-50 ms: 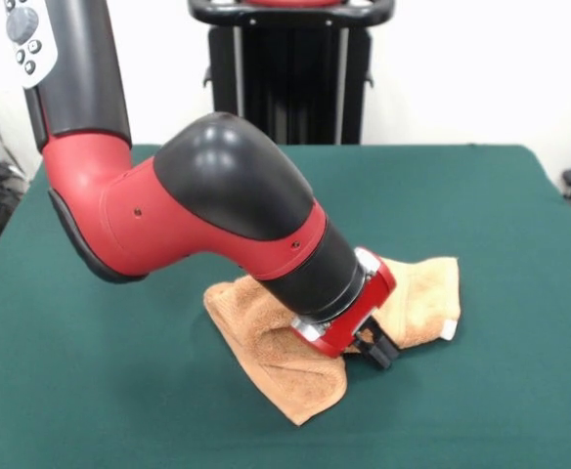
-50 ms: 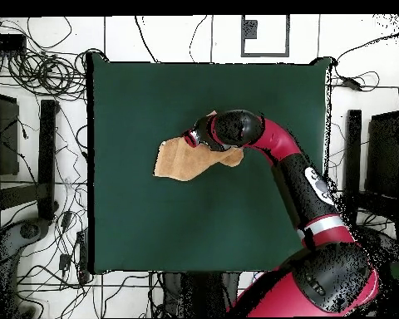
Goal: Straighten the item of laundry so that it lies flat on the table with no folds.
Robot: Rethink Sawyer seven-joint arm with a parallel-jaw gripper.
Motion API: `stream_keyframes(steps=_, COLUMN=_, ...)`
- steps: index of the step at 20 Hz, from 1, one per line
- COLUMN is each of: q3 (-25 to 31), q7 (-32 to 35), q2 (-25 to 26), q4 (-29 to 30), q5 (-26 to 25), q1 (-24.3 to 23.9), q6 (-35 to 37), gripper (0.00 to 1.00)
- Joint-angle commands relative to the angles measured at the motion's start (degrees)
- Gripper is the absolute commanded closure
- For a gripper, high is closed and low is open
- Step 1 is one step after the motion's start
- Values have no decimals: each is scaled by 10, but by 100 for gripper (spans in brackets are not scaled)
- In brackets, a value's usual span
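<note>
Rumpled towel point(image 1: 266, 337) lies on the table point(image 1: 90, 391) under the low hand point(image 1: 378, 350), whose grip I cannot tell.

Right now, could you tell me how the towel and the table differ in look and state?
The towel is orange-tan terry cloth; the table is covered in plain dark green. The towel is small, the table far larger. The towel lies bunched with folds under the arm, while the table's cover lies flat. The claw is down at the towel. Both are fabric surfaces.

Bare green desk point(image 2: 153, 224) open on all sides, only the crumpled towel point(image 2: 179, 160) under the arm point(image 2: 273, 145) at the centre, arm crossing from 4 o'clock
</note>
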Motion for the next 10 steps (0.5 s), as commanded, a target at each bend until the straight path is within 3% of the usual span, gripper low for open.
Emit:
stream_keyframes(steps=1, q3=-2, q7=-30, q2=-12, q4=54, q5=-21, q1=20, q6=-26, gripper=100)
stream_keyframes(steps=10, q3=-22, q7=3, q2=-46, q4=79, q5=-24, q1=16, q6=-22, gripper=100)
